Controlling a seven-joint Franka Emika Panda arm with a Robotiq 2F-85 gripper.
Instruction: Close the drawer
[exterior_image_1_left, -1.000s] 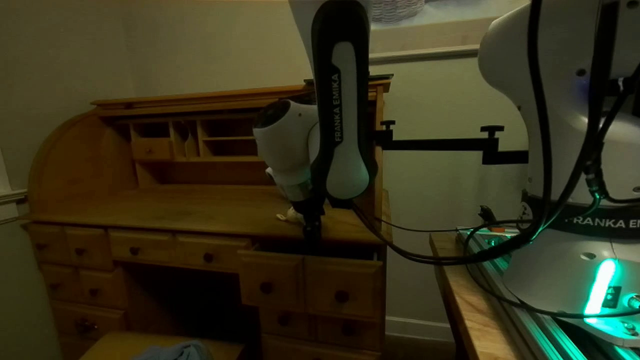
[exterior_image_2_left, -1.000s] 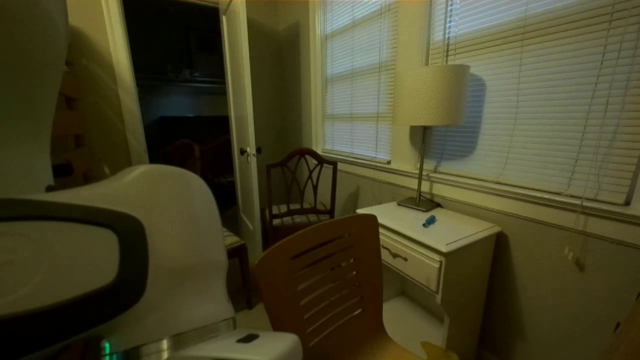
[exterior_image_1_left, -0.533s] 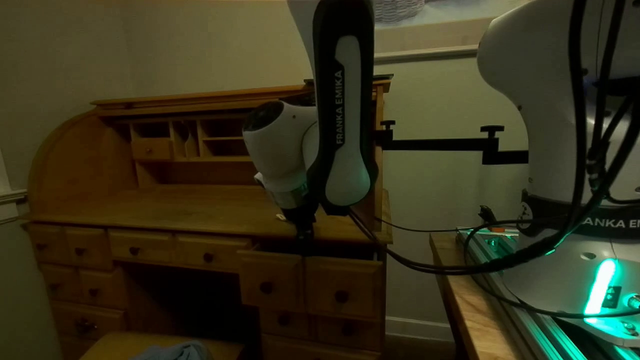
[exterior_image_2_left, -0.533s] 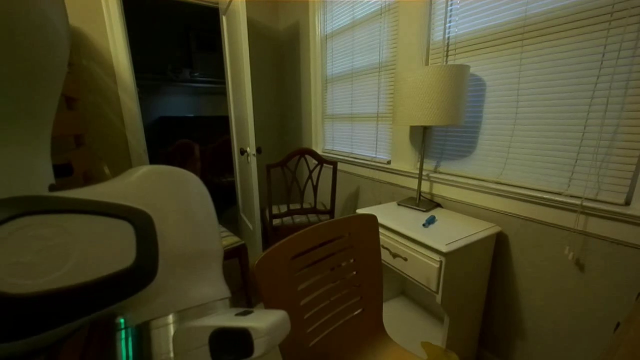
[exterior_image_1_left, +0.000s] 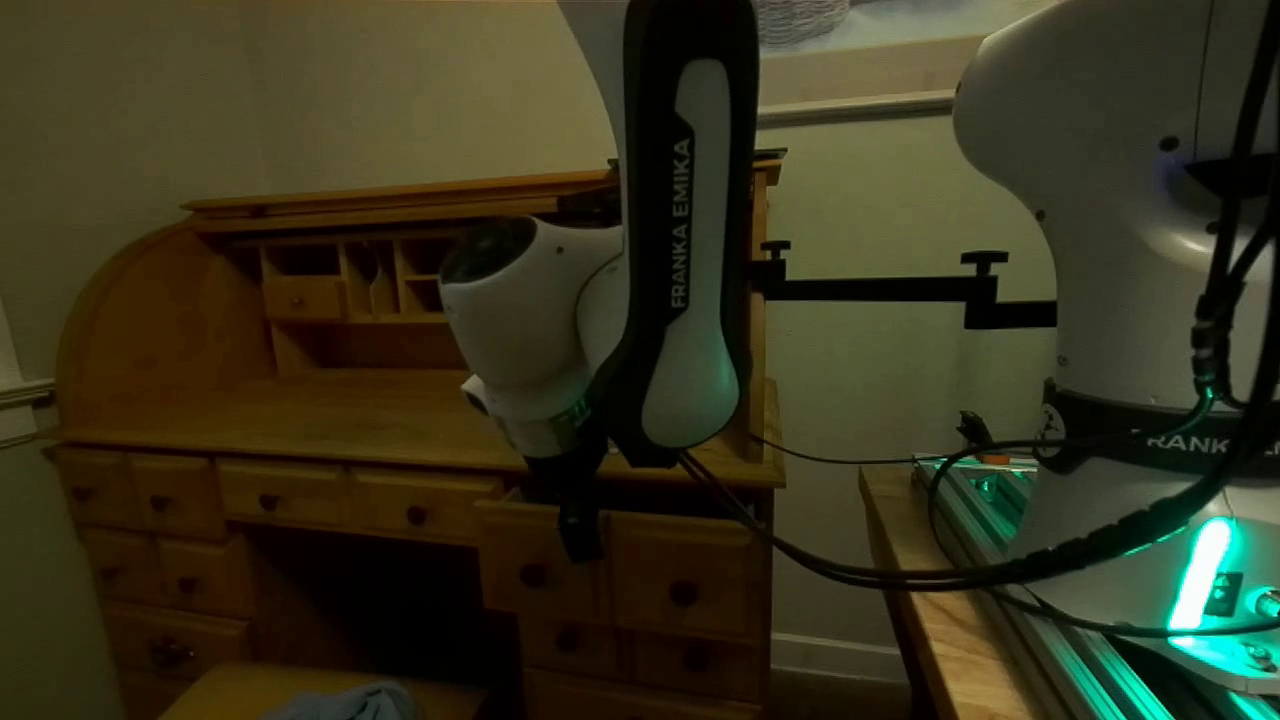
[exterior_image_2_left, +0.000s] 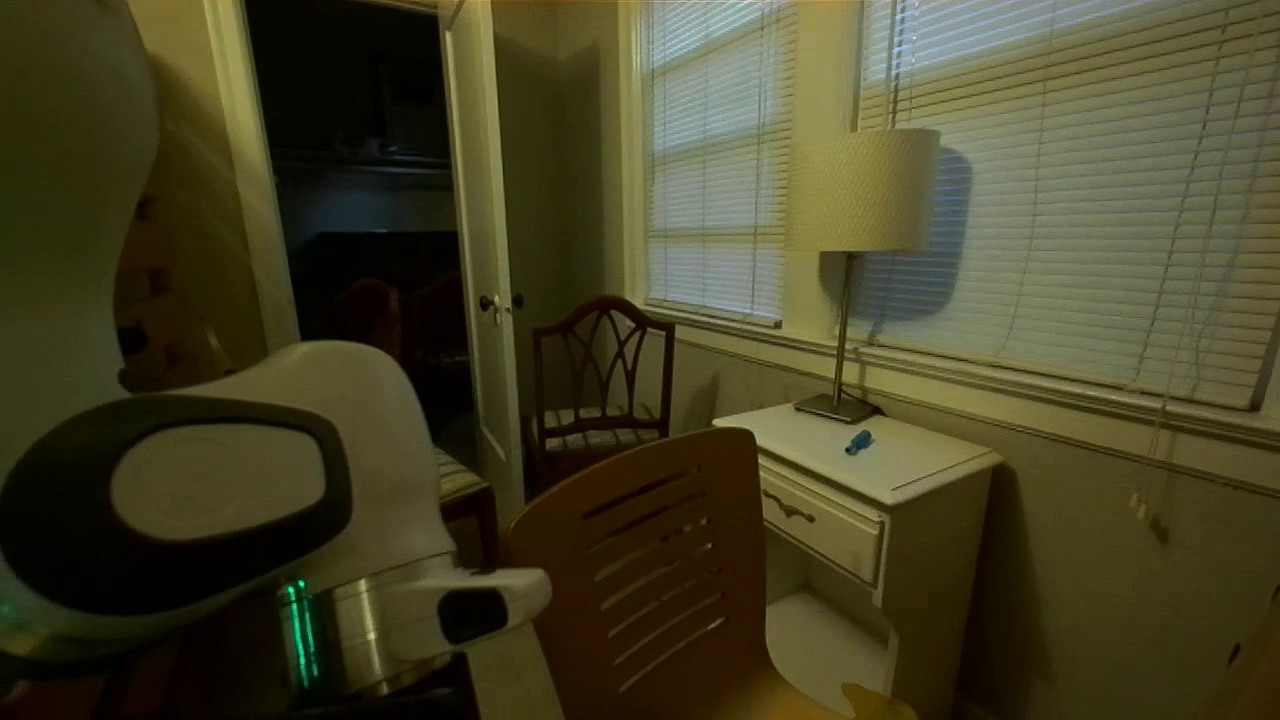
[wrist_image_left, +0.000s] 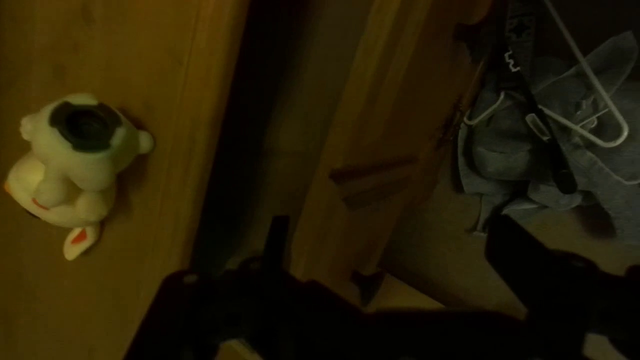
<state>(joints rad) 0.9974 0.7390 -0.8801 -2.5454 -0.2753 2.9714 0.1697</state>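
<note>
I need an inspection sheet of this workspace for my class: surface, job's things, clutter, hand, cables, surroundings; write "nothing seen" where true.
Surface: honey-brown desktop; a white toy lies on it in the wrist view.
Job's things: two-panel drawer, pulled partly out, not yet closed.
Clutter: grey cloth and a white hanger in the wrist view; a small blue object on the white nightstand.
Hand: open, the drawer's front showing in its opening in the wrist view; contact cannot be told.
Cables: black cables sag from the arm, passing in front of the drawer's upper corner.
Surroundings: lamp on the nightstand, slotted chair, blinds.
</note>
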